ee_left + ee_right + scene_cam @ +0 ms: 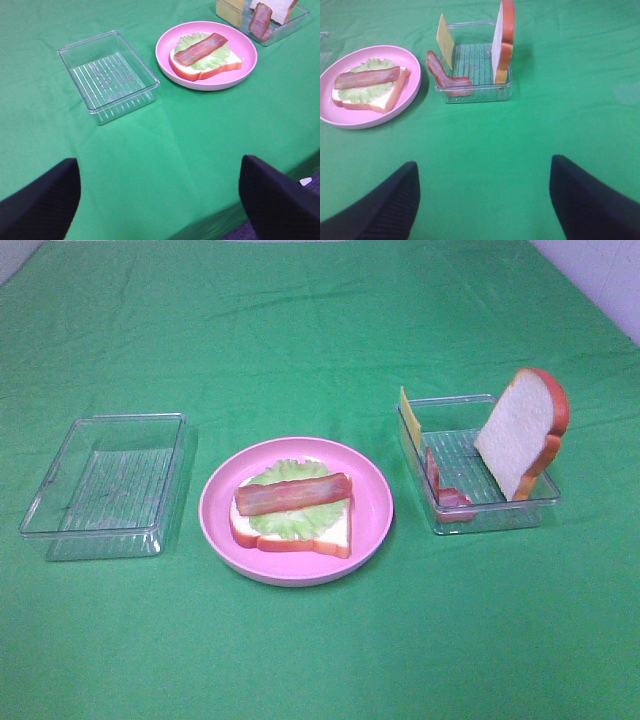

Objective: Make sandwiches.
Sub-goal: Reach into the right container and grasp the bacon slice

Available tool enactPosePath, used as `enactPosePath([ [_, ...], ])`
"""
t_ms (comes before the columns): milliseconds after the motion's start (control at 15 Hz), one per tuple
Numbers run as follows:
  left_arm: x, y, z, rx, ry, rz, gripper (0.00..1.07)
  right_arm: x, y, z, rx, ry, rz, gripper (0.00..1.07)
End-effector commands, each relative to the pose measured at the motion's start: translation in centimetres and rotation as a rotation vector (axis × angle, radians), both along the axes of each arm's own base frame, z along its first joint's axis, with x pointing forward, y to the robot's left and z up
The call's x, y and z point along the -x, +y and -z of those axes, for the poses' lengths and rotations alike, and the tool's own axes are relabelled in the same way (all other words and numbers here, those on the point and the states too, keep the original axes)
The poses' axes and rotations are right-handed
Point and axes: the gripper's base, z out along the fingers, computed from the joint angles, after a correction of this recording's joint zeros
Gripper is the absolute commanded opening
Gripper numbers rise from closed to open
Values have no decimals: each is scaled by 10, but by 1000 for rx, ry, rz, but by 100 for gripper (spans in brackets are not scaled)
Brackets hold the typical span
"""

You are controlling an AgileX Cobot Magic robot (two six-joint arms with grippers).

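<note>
The half-built sandwich lies on the pink plate [372, 510]: a white bread slice [325, 535] with orange-brown crust, a lettuce leaf [290, 521] on it, and a bacon strip [293, 494] on top. In the right clear tray [490, 516] a second bread slice [520, 430] leans upright, with another bacon strip [441, 486] and a yellow cheese slice [409, 416]. The overhead view shows neither gripper. My left gripper [160, 210] is open over the cloth near the table's front edge, well short of the plate [245, 47]. My right gripper [482, 205] is open too, short of its tray [480, 92].
An empty clear tray [130, 418] stands left of the plate. Green cloth covers the whole table. The table's front edge shows beside my left gripper's right finger [280, 200]. A light wall shows at the far right corner.
</note>
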Motion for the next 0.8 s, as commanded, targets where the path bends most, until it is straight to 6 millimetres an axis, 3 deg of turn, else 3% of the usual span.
enactPosePath([
  [67, -1, -1, 2, 10, -43, 5, 81, -16, 2, -6, -40, 44, -8, 69],
  [200, -1, -1, 2, 10, -43, 5, 81, -27, 1, -7, -54, 84, -7, 69],
  [533, -1, -1, 2, 10, -43, 5, 80, -113, 2, -10, -164, 415, -39, 69],
  [600, -1, -1, 2, 10, -43, 5, 80, -113, 2, -10, -164, 415, -39, 69],
  [733, -1, -1, 2, 10, -43, 5, 80, -146, 4, -15, -204, 492, -82, 68],
  [800, -1, -1, 2, 10, -43, 5, 80, -177, 6, -24, -221, 522, -150, 66],
])
